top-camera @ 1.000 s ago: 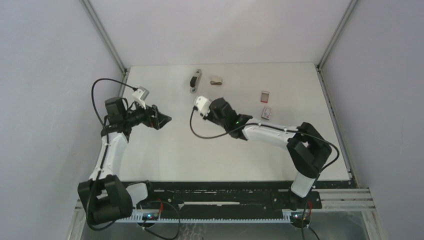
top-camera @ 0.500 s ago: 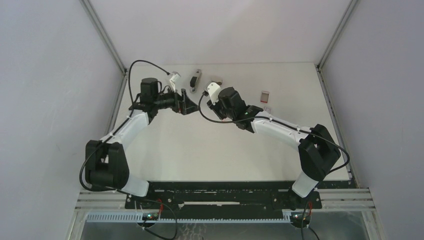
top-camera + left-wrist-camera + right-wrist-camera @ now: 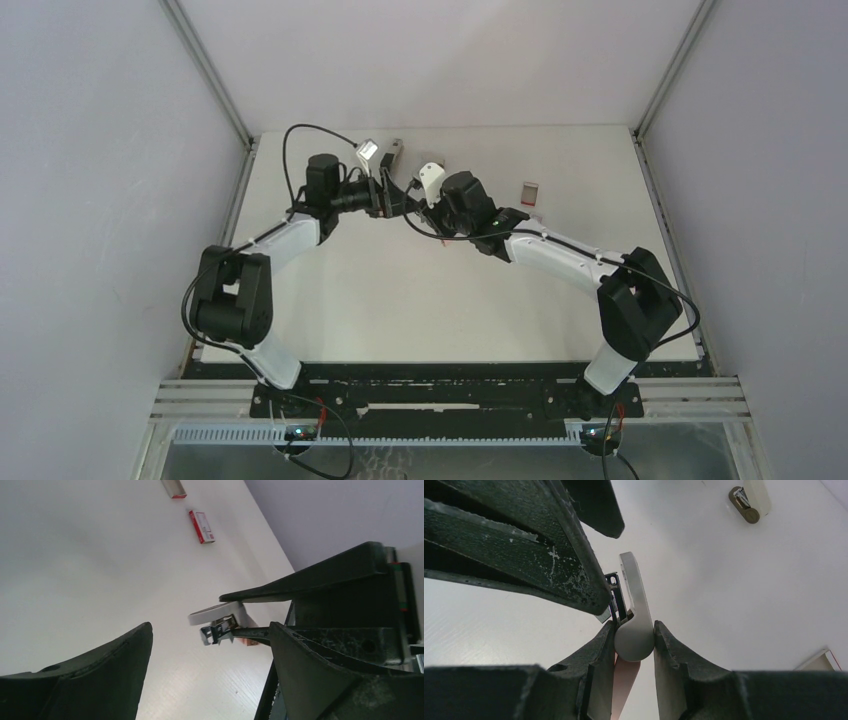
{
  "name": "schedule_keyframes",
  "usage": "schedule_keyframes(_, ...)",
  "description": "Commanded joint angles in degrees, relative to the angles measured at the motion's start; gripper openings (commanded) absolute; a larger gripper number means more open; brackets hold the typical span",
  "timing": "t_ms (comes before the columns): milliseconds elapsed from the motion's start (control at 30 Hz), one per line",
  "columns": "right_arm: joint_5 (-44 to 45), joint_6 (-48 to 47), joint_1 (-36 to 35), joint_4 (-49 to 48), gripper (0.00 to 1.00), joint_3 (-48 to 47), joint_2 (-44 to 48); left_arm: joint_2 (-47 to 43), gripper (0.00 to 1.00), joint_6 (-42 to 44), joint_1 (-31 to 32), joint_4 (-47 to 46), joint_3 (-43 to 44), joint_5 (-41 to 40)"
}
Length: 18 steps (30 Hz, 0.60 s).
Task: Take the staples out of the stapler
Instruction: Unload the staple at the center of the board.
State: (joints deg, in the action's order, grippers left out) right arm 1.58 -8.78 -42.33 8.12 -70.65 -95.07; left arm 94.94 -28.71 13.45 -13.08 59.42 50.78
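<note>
White worktop (image 3: 400,300): stapler (image 3: 397,149) lies near its far edge, long axis running near-to-far, just beyond the left fingers (image 3: 100,680), spread wide and holding nothing; left arm nearer; right fingers (image 3: 674,665) clamp a pink-grey stapler alongside; staples not visible

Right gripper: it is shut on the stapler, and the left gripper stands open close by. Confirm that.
Right on what is held: the right gripper is shut on the small grey-and-pink stapler, as the right wrist view shows. The left gripper does stand open close by.
</note>
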Motion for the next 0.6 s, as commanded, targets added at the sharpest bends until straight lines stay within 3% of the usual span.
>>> schedule_keyframes(0,-0.52,1.05,0.58,-1.18,0.19,-2.51,-0.45,0.85,0.88,-5.13,1.12,-8.5,-0.59,2.09)
schedule_keyframes(333,3.84,0.13,0.91,-2.18,0.18,-2.5,-1.44,2.93,0.75,-7.02,2.1,-11.23,-3.06,3.86)
schedule_keyframes(567,5.63,0.3,2.19,-2.37,0.18,-2.33,-1.57,2.73,0.76,-6.77,2.15,-10.91,-4.12,2.63)
